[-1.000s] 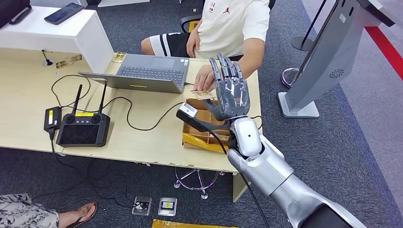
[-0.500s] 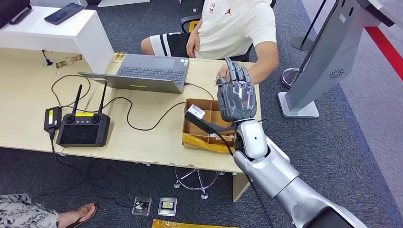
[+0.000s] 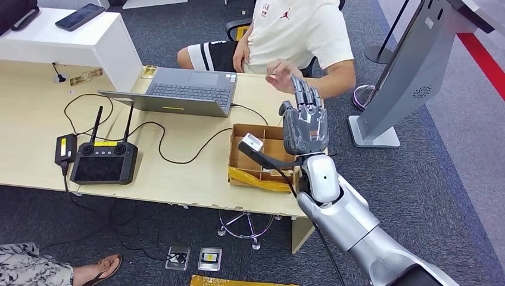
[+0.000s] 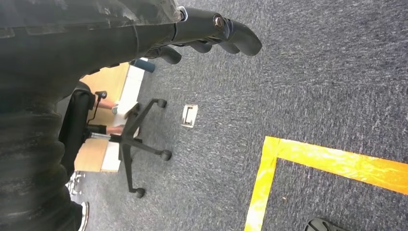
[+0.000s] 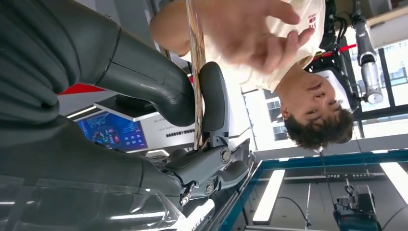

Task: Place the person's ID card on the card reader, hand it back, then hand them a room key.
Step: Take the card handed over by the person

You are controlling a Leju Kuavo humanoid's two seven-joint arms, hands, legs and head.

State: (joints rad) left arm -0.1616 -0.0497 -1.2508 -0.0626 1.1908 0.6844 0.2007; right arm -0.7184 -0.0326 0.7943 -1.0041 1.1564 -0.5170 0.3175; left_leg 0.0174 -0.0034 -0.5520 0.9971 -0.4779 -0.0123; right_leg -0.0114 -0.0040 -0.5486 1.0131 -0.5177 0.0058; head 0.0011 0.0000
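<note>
Right hand (image 3: 305,122) is raised above the far right corner of the cardboard box (image 3: 260,157), fingers upright. The right wrist view shows a card (image 5: 195,72) pinched edge-on between thumb and a finger. The person's hand (image 3: 279,74) hovers just beyond the box, near the card and apart from it. Left hand (image 4: 211,33) hangs over grey carpet with fingers loosely curled and grasps nothing. A laptop (image 3: 181,90) sits left of the box.
</note>
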